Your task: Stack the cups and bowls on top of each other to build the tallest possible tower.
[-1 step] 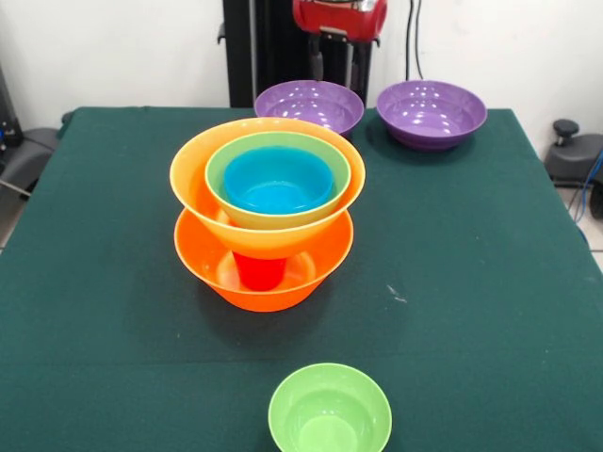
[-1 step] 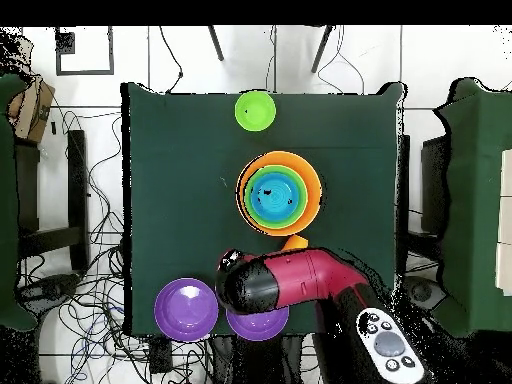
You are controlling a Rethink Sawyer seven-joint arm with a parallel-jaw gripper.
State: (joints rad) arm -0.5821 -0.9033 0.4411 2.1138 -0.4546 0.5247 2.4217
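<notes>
A dark green cloth covers the desk (image 1: pixel 490 282), with a white wall behind it and loose cables on the floor around it in the overhead view. The tower (image 1: pixel 267 217) stands a little left of the middle: a large orange bowl (image 1: pixel 264 282) as base, a red cup (image 1: pixel 259 271) upside down inside it, a second large orange bowl (image 1: pixel 193 184) resting on the cup, then a green bowl (image 1: pixel 226 155) and a blue bowl (image 1: pixel 278 181) nested within. Two purple bowls (image 1: pixel 309 104) (image 1: pixel 431 113) sit side by side at the far edge, apart from each other and well apart from the tower. One small green bowl (image 1: pixel 330 411) lies alone at the near edge. The red arm hangs over the left purple bowl; of the tool (image 1: pixel 334 61) only the part under the red head shows, and it is open and holds nothing. The cloth in front of the right purple bowl and the left margin are bare, as is the strip between the tower and the near bowl. Counted: two orange, two purple, two green, one blue bowl, one red cup
</notes>
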